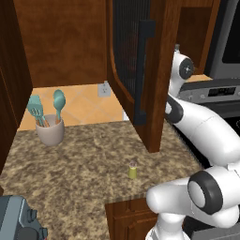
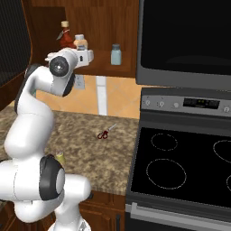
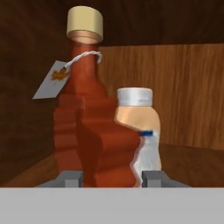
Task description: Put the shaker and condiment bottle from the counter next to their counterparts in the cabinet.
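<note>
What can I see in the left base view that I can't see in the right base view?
The left base view gives you the crock of teal utensils, the cabinet door swung open with its black bar handle, and a grey appliance at the counter's near corner. The right base view gives you the cabinet shelf with a red bottle and a pale blue bottle, red-handled scissors, and the black cooktop. Both have the granite counter, the yellow-green shaker standing on it, and the white arm.
</note>
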Controlling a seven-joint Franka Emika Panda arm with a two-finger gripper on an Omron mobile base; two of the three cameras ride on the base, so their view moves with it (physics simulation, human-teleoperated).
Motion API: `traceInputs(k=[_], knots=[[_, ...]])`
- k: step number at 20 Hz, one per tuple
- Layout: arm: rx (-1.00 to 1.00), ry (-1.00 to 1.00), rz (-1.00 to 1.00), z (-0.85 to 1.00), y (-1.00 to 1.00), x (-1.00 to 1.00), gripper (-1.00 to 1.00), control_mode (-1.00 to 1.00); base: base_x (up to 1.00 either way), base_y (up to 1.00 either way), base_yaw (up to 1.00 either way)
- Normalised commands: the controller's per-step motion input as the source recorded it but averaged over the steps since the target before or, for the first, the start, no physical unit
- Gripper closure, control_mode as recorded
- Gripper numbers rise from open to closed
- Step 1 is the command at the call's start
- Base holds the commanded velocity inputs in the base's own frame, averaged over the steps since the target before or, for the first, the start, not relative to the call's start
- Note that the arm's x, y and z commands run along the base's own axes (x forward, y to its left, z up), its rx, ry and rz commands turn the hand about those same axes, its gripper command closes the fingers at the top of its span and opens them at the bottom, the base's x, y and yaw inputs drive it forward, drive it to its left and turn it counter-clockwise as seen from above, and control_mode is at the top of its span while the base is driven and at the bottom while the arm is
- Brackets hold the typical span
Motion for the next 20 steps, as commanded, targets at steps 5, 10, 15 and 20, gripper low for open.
traceInputs(k=[5, 10, 15, 20], knots=[[-0.01, 0.0, 0.0, -0.43, 0.05, 0.39, 1.0, -1.0, 0.0, 0.0, 0.0], [-0.01, 0.0, 0.0, -0.47, 0.13, 0.22, -1.0, -1.0, 0.0, 0.0, 0.0], [0.01, -0.03, -0.01, -0.32, 0.01, -0.35, -1.0, -1.0, 0.0, 0.0, 0.0], [0.13, 0.02, 0.0, 0.01, -0.21, -0.63, -1.0, -1.0, 0.0, 0.0, 0.0]])
